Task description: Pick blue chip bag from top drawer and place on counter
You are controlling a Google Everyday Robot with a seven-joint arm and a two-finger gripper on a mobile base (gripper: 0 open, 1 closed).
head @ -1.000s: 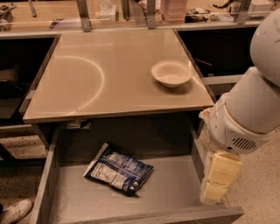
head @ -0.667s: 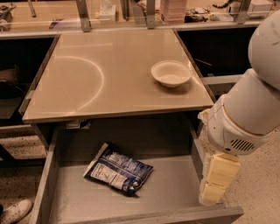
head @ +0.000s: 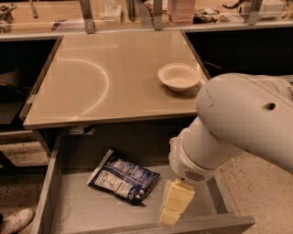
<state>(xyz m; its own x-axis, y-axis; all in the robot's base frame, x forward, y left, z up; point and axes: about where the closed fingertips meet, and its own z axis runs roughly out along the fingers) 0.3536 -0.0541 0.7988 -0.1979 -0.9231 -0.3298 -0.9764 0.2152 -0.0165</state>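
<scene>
The blue chip bag [head: 122, 182] lies flat on the grey floor of the open top drawer [head: 78, 212], left of centre and towards the back. My gripper [head: 175, 206] points down into the drawer's front right part, just right of the bag and apart from it. The large white arm above it covers the drawer's right side. The beige counter [head: 114, 77] is directly above the drawer.
A white bowl [head: 178, 77] stands on the counter's right side. A cluttered shelf with metal posts [head: 155, 13] runs along the back. A white shoe [head: 13, 220] is on the floor at the lower left. The drawer's front edge [head: 206, 225] is just below the gripper.
My arm has swung left, bringing the gripper from the drawer's right edge towards the bag. The bag and the bowl have not moved.
</scene>
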